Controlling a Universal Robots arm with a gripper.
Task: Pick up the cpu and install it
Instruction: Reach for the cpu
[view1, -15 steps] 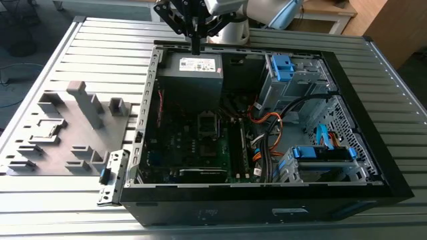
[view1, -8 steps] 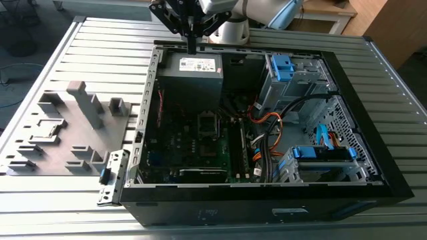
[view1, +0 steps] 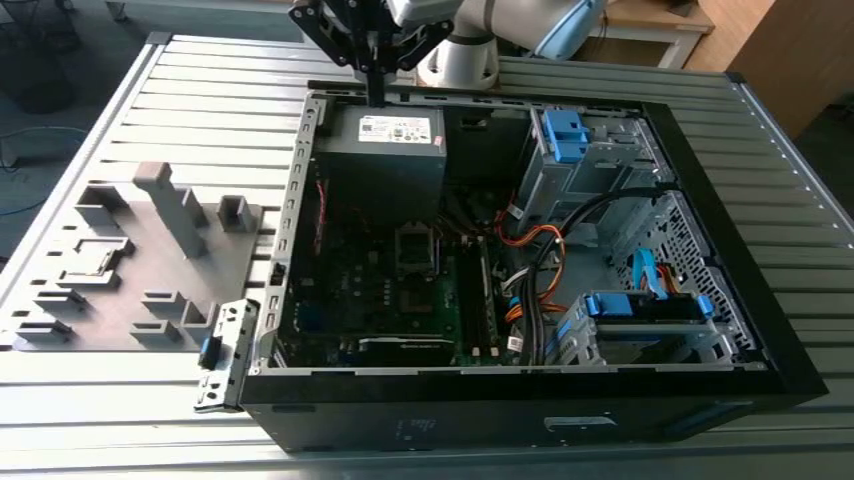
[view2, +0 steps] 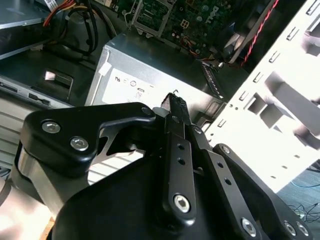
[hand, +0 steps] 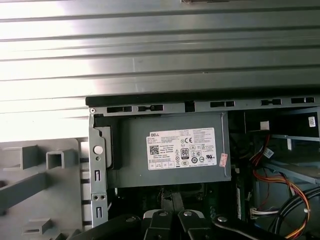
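The cpu, a small thin square with a pale grey top, lies flat in a shallow square recess of the grey moulded holder tray. At this scale it can only just be made out. The tray sits on the exterior view's left, its matte blocks and upright posts standing around the chip. It lies just beside the open black steel computer case, and both rest on a ribbed, shiny metal table.

Inside the case the dark green motherboard lies flat, with orange cables curling beside it and blue plastic drive latches at the far side. A big grey metal box with a white label fills the case's far corner.

Above that box's far edge hangs the black gripper, well apart from the cpu. In the second wrist view its slim, bolted black fingers are pressed together at the tips, and nothing can be seen between them. The pale, rounded arm rises behind.
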